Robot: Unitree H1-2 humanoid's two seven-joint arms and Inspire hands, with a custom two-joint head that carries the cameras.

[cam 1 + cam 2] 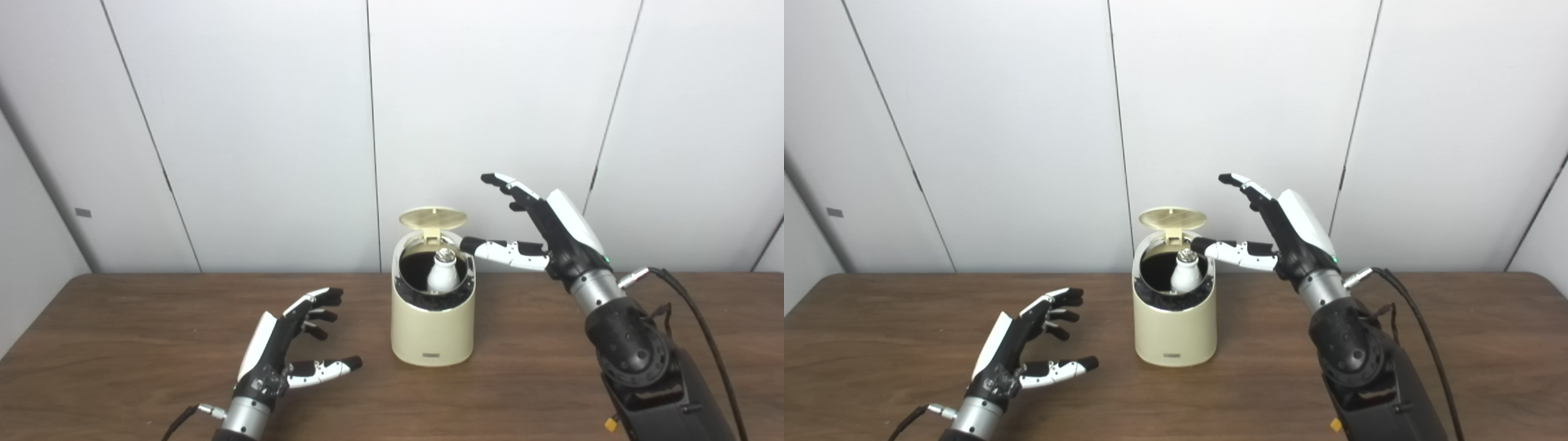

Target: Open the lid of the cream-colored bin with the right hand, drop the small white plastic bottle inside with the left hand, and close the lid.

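Note:
The cream-colored bin [432, 334] stands in the middle of the brown table. Its round lid [433, 218] is up, hinged at the back. The small white plastic bottle [443, 272] stands upright inside the bin's dark opening, and also shows in the right eye view [1186, 274]. My right hand [539, 236] is open just right of the bin's top, thumb by the rim, fingers raised above and right of the lid. My left hand [294, 343] is open and empty, low over the table to the left of the bin.
The brown table [122, 343] runs across the view, with white wall panels [257, 122] close behind it. A black cable [698, 324] trails from my right wrist.

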